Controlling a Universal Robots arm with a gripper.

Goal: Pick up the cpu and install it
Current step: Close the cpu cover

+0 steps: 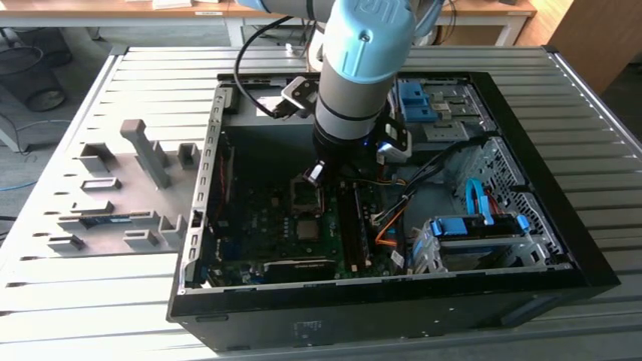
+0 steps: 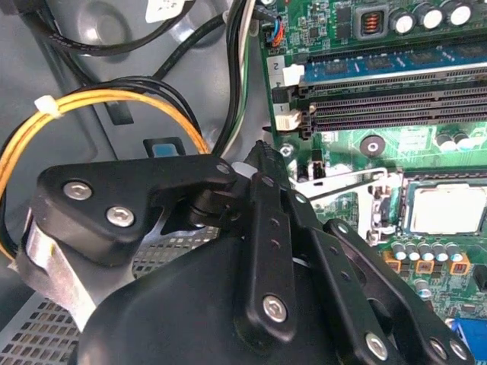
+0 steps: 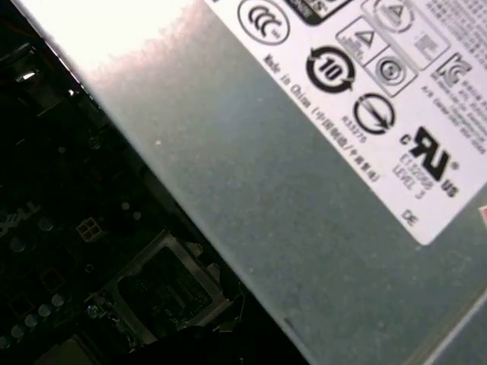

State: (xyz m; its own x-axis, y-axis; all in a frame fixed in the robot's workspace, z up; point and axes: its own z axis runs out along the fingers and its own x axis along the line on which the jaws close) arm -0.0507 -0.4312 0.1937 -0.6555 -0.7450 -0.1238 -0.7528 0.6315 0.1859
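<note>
The cpu [image 2: 447, 209] is a silvery square lying flat inside the open socket on the green motherboard [image 2: 358, 144]. In the exterior view the cpu [image 1: 305, 226] is a small pale square below the raised dark socket frame [image 1: 304, 192]. My gripper [image 1: 315, 173] hangs inside the computer case, just above that frame and beside the grey power-supply box [image 3: 259, 190]. In the second wrist view the gripper [image 2: 247, 163] is black, and its tip sits apart from the cpu, near the socket's thin metal lever [image 2: 342, 182].
Black memory slots [image 2: 396, 106] run close beside the socket. Yellow and black cables [image 2: 99, 106] loop near the gripper. The black case wall [image 1: 210, 188] encloses the work area. Blue drive brackets [image 1: 482, 226] stand at the exterior view's right. A grey fixture block [image 1: 146, 154] stands outside the case.
</note>
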